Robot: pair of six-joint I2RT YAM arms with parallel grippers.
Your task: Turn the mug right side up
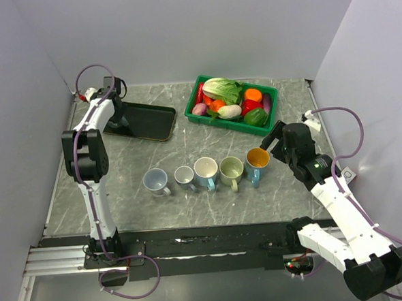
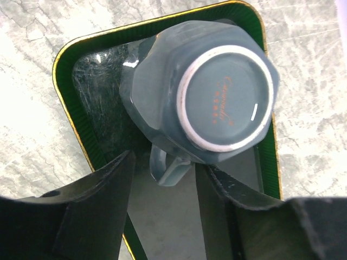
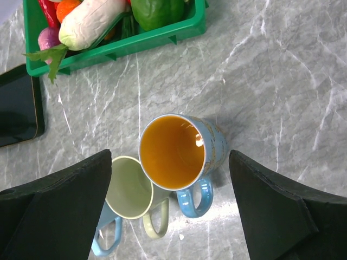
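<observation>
A grey-blue mug (image 2: 200,92) stands upside down on a dark, gold-rimmed tray (image 2: 87,70), its white-ringed base facing up and its handle (image 2: 165,168) pointing toward my left gripper. My left gripper (image 2: 165,179) is open just above the tray, with one finger on each side of the handle and not touching it. In the top view this gripper (image 1: 119,113) hangs over the tray's (image 1: 148,121) left end and partly hides the mug. My right gripper (image 3: 169,162) is open and empty above an upright blue mug with an orange inside (image 3: 173,151).
Several upright mugs stand in a row mid-table: grey-blue (image 1: 155,181), small white (image 1: 185,175), light blue (image 1: 206,170), pale green (image 1: 231,170) and the orange-lined one (image 1: 257,160). A green basket of vegetables (image 1: 235,100) sits at the back.
</observation>
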